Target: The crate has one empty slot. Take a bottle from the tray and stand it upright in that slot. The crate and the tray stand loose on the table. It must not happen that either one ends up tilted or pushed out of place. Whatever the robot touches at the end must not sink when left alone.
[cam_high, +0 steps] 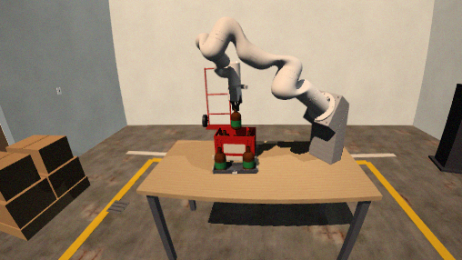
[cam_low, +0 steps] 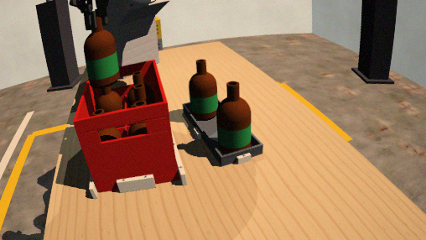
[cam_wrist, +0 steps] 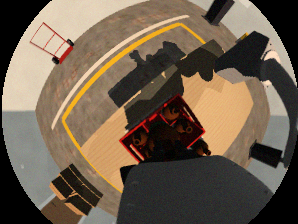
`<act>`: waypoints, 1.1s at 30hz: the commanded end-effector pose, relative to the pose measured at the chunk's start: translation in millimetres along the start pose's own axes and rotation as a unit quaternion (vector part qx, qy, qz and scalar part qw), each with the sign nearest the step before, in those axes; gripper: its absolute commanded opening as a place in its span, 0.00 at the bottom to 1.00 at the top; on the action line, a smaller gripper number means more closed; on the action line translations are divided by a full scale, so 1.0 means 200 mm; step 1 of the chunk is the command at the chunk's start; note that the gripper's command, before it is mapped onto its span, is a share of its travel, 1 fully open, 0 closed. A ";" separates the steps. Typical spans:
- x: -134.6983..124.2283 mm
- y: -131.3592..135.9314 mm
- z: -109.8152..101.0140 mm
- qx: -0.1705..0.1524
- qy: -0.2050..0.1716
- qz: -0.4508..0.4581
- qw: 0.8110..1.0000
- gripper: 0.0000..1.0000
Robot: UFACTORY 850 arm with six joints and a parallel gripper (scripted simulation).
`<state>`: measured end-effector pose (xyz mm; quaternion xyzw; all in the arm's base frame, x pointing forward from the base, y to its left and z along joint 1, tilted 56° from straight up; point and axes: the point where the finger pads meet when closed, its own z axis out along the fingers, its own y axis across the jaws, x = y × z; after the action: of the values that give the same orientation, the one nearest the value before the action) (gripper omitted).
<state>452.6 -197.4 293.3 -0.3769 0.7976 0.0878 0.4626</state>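
Observation:
My gripper [cam_low: 93, 18] is shut on the neck of a brown bottle with a green band [cam_low: 101, 56]. The bottle hangs upright, its base just above the far left corner of the red crate [cam_low: 127, 127]. Several brown bottles stand inside the crate. In the top view the held bottle [cam_high: 236, 119] hangs over the crate [cam_high: 235, 141]. Two more brown bottles [cam_low: 204, 91] [cam_low: 234, 118] stand in the dark tray [cam_low: 222, 136] right of the crate. In the wrist view the crate [cam_wrist: 161, 132] lies below me, partly hidden by my own dark body.
The arm's grey base [cam_high: 328, 128] stands at the table's back right. A red hand truck [cam_high: 216, 97] is behind the table, cardboard boxes [cam_high: 34, 179] on the floor at left, and a black pillar [cam_high: 450, 132] at right.

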 end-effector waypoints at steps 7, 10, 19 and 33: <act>0.02 -0.03 0.00 0.001 0.000 0.000 1.000 0.00; 0.03 -0.03 0.00 0.001 0.000 0.000 1.000 0.00; 0.04 -0.04 0.00 0.001 0.000 0.000 1.000 0.00; 0.04 -0.04 0.00 0.001 0.000 0.000 1.000 0.00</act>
<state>455.5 -206.7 288.5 -0.3770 0.7976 0.0879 0.4626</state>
